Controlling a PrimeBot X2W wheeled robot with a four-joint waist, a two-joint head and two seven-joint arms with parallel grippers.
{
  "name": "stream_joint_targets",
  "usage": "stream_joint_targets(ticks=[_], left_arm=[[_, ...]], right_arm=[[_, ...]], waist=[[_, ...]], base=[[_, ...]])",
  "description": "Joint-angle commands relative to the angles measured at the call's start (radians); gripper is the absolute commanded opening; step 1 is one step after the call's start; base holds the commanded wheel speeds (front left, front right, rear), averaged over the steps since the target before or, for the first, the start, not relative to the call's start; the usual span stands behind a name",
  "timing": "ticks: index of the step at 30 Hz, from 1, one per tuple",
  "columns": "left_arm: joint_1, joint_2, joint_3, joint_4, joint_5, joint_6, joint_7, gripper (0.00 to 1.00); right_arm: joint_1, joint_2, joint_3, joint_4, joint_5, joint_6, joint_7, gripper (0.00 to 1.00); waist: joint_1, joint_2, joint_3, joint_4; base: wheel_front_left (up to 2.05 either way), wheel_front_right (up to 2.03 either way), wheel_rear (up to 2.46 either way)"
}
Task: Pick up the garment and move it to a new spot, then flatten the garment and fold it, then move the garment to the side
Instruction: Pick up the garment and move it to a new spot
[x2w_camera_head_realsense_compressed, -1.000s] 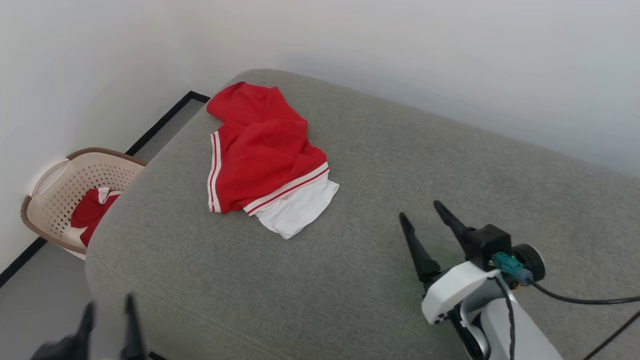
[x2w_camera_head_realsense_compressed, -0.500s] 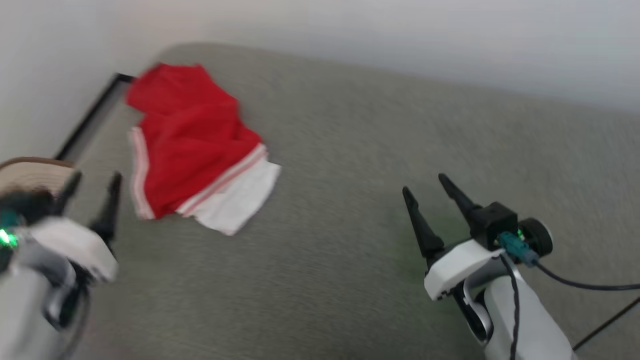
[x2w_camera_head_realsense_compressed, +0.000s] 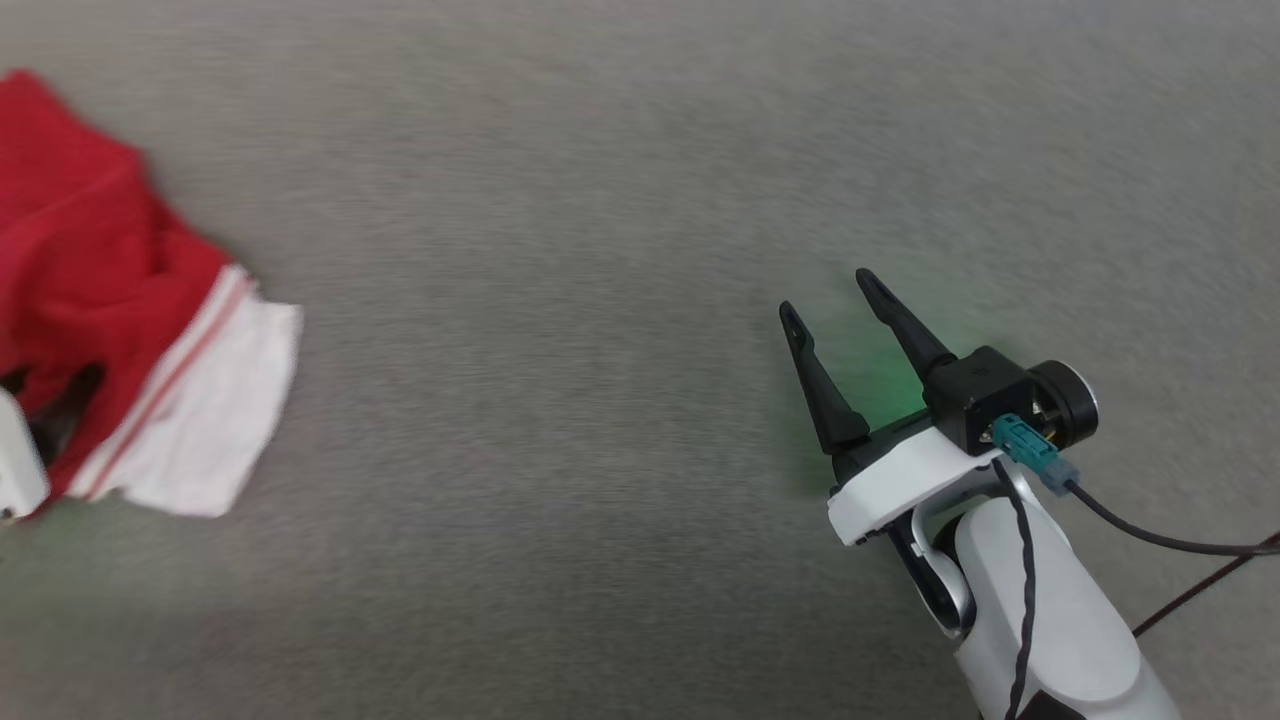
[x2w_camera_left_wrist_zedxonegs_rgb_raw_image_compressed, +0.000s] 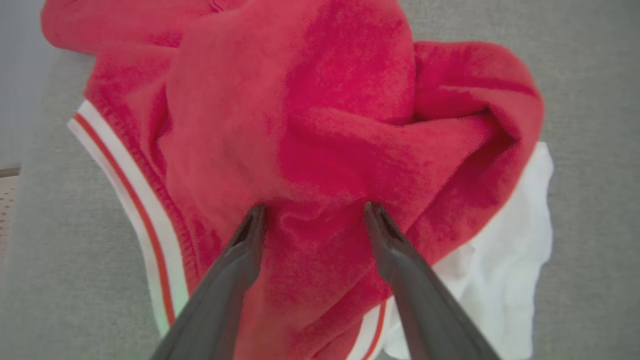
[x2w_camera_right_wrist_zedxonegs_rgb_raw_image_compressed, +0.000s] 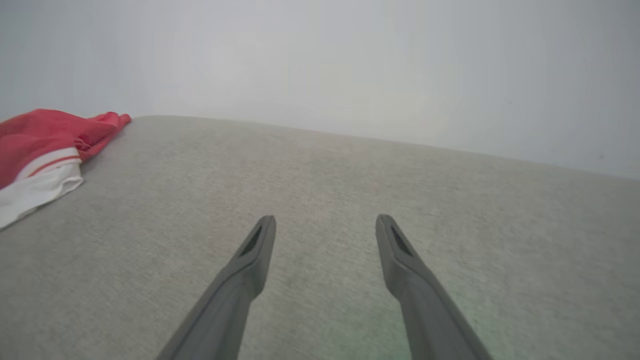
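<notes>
Garment (x2w_camera_head_realsense_compressed: 110, 290) lies crumpled on the grey cushion (x2w_camera_head_realsense_compressed: 600, 300), at 9 o'clock in the head view. Left tool (x2w_camera_left_wrist_zedxonegs_rgb_raw_image_compressed: 312, 210), spread apart, sits directly over its red folds, nothing clamped. Right tool (x2w_camera_head_realsense_compressed: 828, 292), likewise apart and empty, stands well off at 3 o'clock. Left arm judged nearer.

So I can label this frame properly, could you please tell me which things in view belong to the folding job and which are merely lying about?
Part of the job:
garment, crumpled, red and white
left gripper, open, at its red folds
right gripper, open, above bare cushion

Just there:
grey cushion, merely the surface
white wall
black cable on the right arm
</notes>
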Motion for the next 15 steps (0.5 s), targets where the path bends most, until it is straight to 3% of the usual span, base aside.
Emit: stream_joint_targets(ticks=[1, 7, 9, 15], left_arm=[[0.002, 0.011, -0.006, 0.010, -0.024, 0.002, 0.010, 1.00], [0.007, 0.018, -0.073, 0.055, -0.129, 0.002, 0.052, 1.00], [0.008, 0.004, -0.103, 0.057, -0.145, 0.002, 0.056, 0.00], [-0.026, 0.009, -0.152, 0.056, -0.153, 0.001, -0.041, 0.00]], right_arm=[[-0.007, 0.000, 0.005, -0.011, 0.008, -0.001, -0.002, 1.00], [-0.004, 0.000, 0.004, -0.057, 0.006, -0.001, -0.002, 1.00], [0.002, 0.000, -0.001, -0.071, 0.000, -0.001, -0.002, 1.00], [0.020, 0.001, -0.011, -0.072, 0.007, -0.001, -0.002, 1.00]], waist=[[0.0000, 0.0000, 0.054, -0.064], [0.0000, 0.0000, 0.086, -0.113], [0.0000, 0.0000, 0.091, -0.117], [0.0000, 0.0000, 0.066, -0.104]], base=[[0.00, 0.00, 0.00], [0.00, 0.00, 0.00], [0.00, 0.00, 0.00], [0.00, 0.00, 0.00]])
